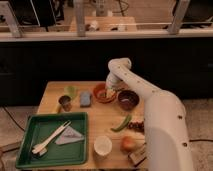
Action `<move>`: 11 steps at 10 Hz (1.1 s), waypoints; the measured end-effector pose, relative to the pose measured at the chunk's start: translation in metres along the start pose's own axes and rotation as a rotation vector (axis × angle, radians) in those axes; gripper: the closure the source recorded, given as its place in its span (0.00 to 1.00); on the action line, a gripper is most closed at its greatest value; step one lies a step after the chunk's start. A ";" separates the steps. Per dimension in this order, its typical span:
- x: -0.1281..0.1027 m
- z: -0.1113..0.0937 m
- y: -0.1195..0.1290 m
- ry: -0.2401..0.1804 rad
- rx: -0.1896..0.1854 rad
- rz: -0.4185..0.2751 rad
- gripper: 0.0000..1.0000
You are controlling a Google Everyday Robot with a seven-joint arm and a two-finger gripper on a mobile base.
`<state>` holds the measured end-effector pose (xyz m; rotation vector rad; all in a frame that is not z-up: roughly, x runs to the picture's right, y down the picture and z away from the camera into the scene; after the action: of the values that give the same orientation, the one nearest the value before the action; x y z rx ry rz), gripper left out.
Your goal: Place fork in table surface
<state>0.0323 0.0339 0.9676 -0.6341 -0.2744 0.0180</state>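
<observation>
A: Gripper position?

B: At the far side of the table surface, low over a round orange bowl. Arm is white, smooth and tubular. Whether the grip is closed on anything: cannot tell.

A: Fork?

B: The fork is not at the gripper. It lies well apart, to the gripper's left and much nearer the camera, inside the green tray. Slim and pale, flat on the tray floor. A second pale utensil lies against it, and the two cannot be cleanly separated.

A: Long axis?

B: Diagonal. The broader end sits far from the gripper at the tray's near-left, and the thin end points up toward the gripper's side. Tines not resolvable.

A: Materials?

B: Tabletop is light wood, rectangular, with plank grain. Tray is plastic, rectangular, with a raised rim and rounded corners. Just beside the fork, on its gripper side, is a grey triangular piece. Right of the gripper is a dark round bowl. Left of it is a blue-grey block.
</observation>
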 end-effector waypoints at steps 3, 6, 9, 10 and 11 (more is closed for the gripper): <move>0.003 0.005 -0.001 -0.001 -0.014 0.000 0.89; -0.001 0.001 0.000 0.001 -0.014 -0.025 1.00; -0.014 -0.021 -0.002 -0.005 0.019 -0.068 1.00; -0.016 -0.026 -0.002 -0.006 0.027 -0.075 1.00; -0.018 -0.034 -0.003 -0.006 0.041 -0.082 1.00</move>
<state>0.0235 0.0096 0.9390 -0.5818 -0.3046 -0.0538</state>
